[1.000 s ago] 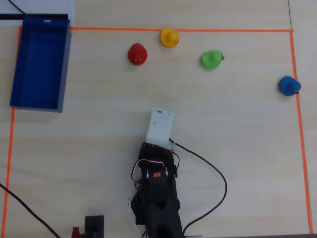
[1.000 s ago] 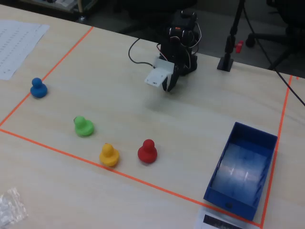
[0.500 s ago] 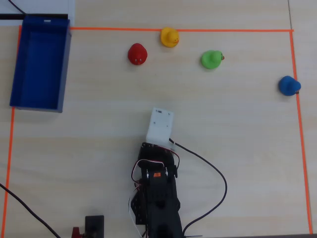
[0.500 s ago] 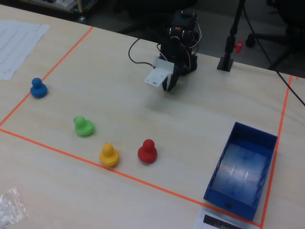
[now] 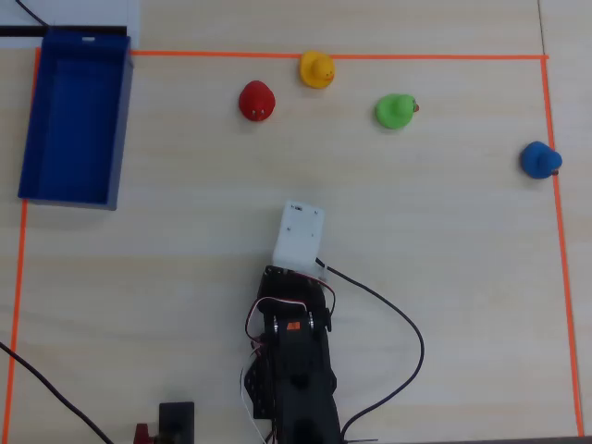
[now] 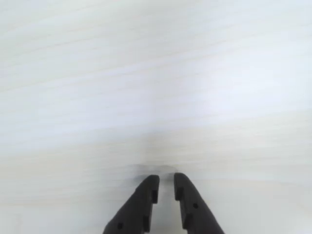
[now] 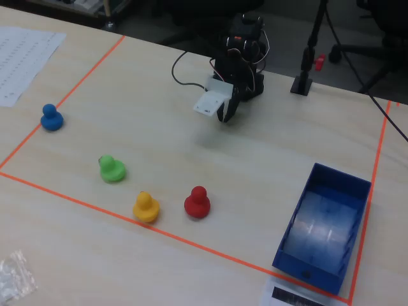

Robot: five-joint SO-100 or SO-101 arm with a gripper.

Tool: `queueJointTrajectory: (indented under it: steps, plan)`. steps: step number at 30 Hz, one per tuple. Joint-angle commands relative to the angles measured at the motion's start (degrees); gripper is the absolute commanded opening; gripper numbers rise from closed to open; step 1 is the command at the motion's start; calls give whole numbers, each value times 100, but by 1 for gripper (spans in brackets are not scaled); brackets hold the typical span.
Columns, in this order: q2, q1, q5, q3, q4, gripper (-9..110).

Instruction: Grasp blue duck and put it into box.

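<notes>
Pale wood-grain counter point(image 5: 166, 277) marked off by thin orange tape lines point(image 5: 370, 56) into a large rectangle, seen from overhead. At upper left of that frame, a large deep-blue rectangular open-top box point(image 5: 41, 102) with low walls, nothing inside, sitting right at the tape corner. Further right, near the top edge, a small rounded red toy duck point(image 5: 257, 100), then a yellow toy duck point(image 5: 316, 69) just beside the top tape line, then a green toy duck point(image 5: 396, 111). At far right, touching the right-hand tape line and well apart from the others, the small bright-blue toy duck point(image 5: 538, 159) with a tiny orange beak. Low in the centre, the black robot arm point(image 5: 294, 370) with red, white and black wires, topped by a white camera housing point(image 5: 300, 231), well apart from every duck.

In the fixed view, the order reversed: blue duck point(image 7: 51, 118) at far left, green duck point(image 7: 111, 169), yellow duck point(image 7: 145, 207) and red duck point(image 7: 197, 202) along the near tape line, blue box point(image 7: 357, 185) at lower right, arm at top centre.

In the wrist view, two dark pincer point(image 6: 165, 187) tips rising from the bottom edge over bare counter, nearly together with only a narrow gap, gripping nothing.
</notes>
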Motion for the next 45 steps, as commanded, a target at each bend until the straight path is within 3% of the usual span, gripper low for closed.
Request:
queueJointTrajectory:
  steps: [1,45]
  plan:
    - [-88,44,44,-18,114,0]
    - [-88,-264,-387,-18,114,0]
